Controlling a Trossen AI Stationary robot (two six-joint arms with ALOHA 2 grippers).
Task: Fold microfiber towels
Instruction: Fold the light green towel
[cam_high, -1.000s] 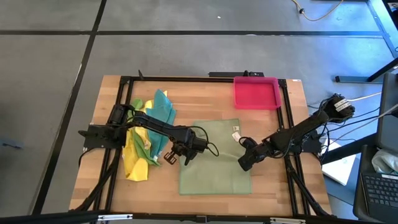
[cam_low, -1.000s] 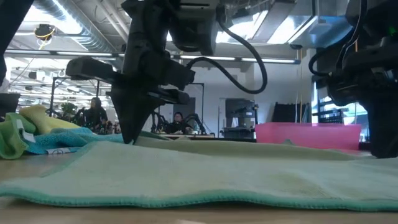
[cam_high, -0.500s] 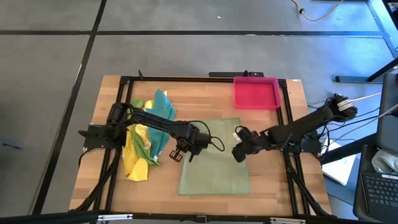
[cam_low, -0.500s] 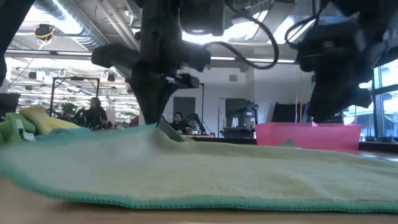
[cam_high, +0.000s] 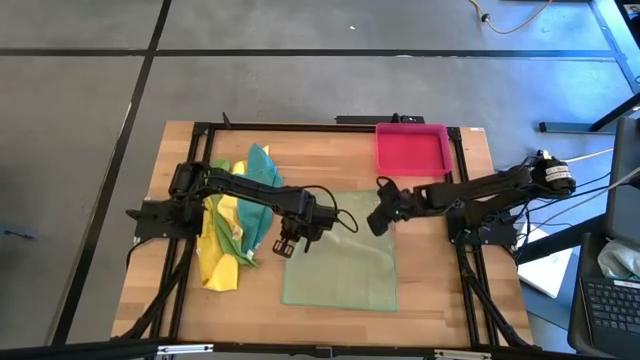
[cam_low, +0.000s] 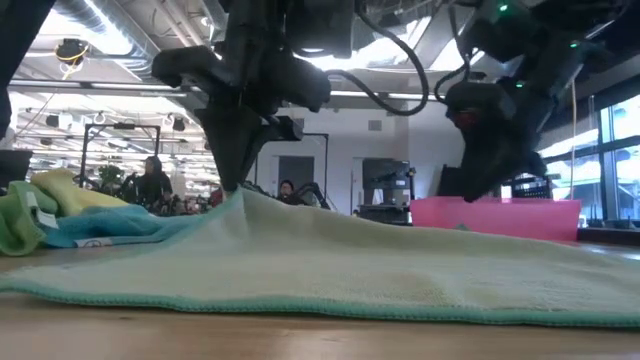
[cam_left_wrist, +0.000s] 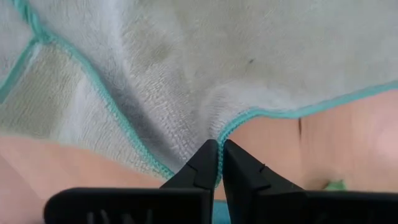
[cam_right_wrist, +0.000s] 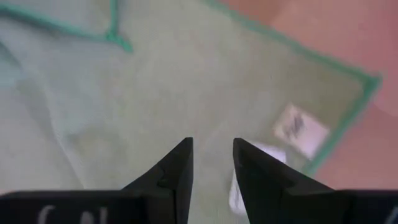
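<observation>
The pale olive green towel (cam_high: 340, 265) with a teal hem lies spread on the table's middle. My left gripper (cam_high: 290, 243) stands over its left edge, pointing down and shut on it. In the low view that edge rises into a peak (cam_low: 243, 198) under the gripper (cam_low: 237, 185). My right gripper (cam_high: 378, 222) hovers open above the towel's far right part, near the white label (cam_right_wrist: 298, 127), with nothing between its fingers (cam_right_wrist: 177, 168). The other towels, yellow, bright green and teal, lie heaped (cam_high: 235, 220) at the left. My left gripper pinches the towel's teal-hemmed left edge (cam_left_wrist: 233, 124) between its two fingers, coming from above and pointing down. The pinched cloth is drawn up into a small tent, while the rest of the towel (cam_low: 350, 270) lies on the table. One layer or several, I cannot tell.
A pink-red tray (cam_high: 412, 148) stands at the table's far right, behind the right gripper. The heap of towels (cam_low: 60, 205) fills the left side beside the left arm. Bare wood shows along the near edge (cam_high: 330, 330).
My left gripper has risen a little with the towel's left edge, which now stands up in a peak while the rest stays flat. The towel has shifted slightly toward the left. My right gripper has swung from the towel's right edge toward the far edge and risen.
</observation>
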